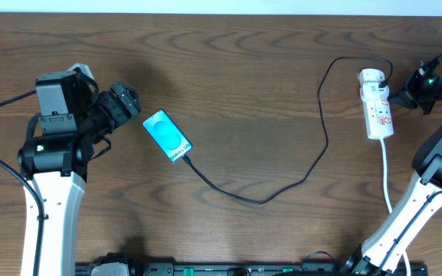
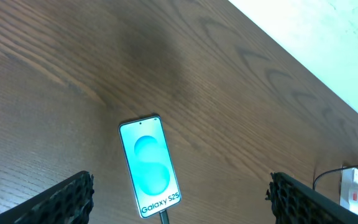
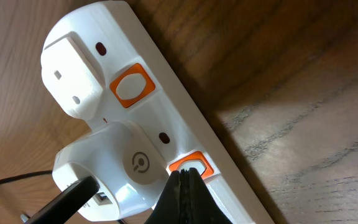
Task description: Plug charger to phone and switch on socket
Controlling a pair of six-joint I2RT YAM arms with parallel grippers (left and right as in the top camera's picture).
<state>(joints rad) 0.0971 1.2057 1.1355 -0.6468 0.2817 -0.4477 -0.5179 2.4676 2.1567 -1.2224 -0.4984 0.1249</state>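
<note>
The phone [image 1: 167, 136] lies left of centre with its turquoise screen lit, and it also shows in the left wrist view [image 2: 150, 165]. The charger cable [image 1: 263, 200] is plugged into the phone's lower end and runs right, then up to the socket [image 1: 377, 103]. My left gripper [image 1: 133, 103] is open and empty just left of the phone, with the phone between its fingers [image 2: 180, 182] in the left wrist view. My right gripper [image 3: 182, 175] is shut, its tips on the orange switch [image 3: 191, 165] beside the white charger adapter [image 3: 120, 171].
A second orange switch [image 3: 132, 87] sits next to an unused outlet on the socket. The socket's white cord [image 1: 386, 172] runs toward the front edge by my right arm. The socket's end also shows in the left wrist view [image 2: 356, 186].
</note>
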